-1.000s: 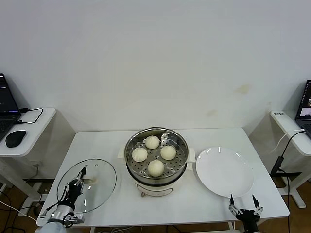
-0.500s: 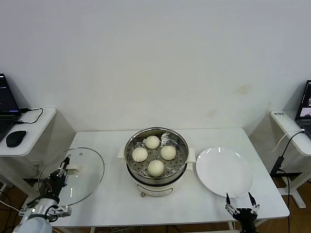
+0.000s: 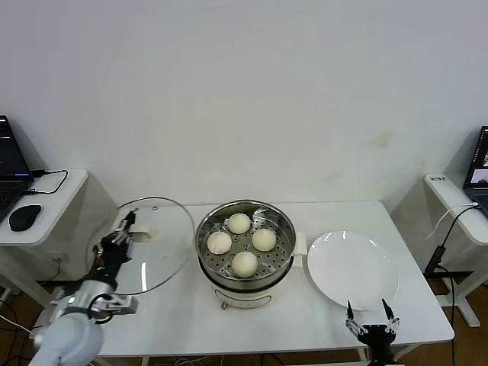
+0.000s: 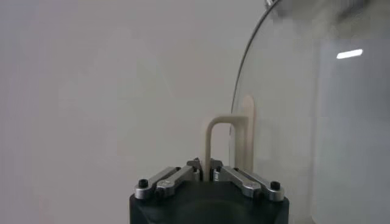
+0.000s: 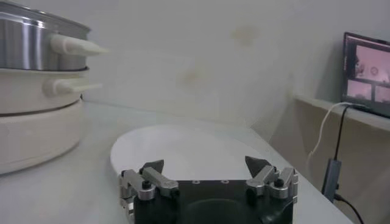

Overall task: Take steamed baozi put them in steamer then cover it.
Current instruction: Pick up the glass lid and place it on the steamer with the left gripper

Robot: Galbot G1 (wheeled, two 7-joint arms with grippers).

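Left gripper (image 3: pixel 122 231) clamped on cream handle of round clear glass lid (image 3: pixel 156 248), apparently lifted, tilted. Shiny steel steamer basket (image 3: pixel 245 242) lies to its right, four cream-white buns (image 3: pixel 244 263) inside. Right gripper (image 3: pixel 370 321) spread wide, idle near white plate (image 3: pixel 352 269).

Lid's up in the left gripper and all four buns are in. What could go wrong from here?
The left gripper pinches only the thin handle of the cover, which hangs tilted left of the steamer; it could swing or slip. Lowered off-centre, its rim could strike the steel basket wall.

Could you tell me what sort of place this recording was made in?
Probably a lab or office test room, not a kitchen: the steamer sits on a plain white table against a bare wall, with a laptop on a side desk.
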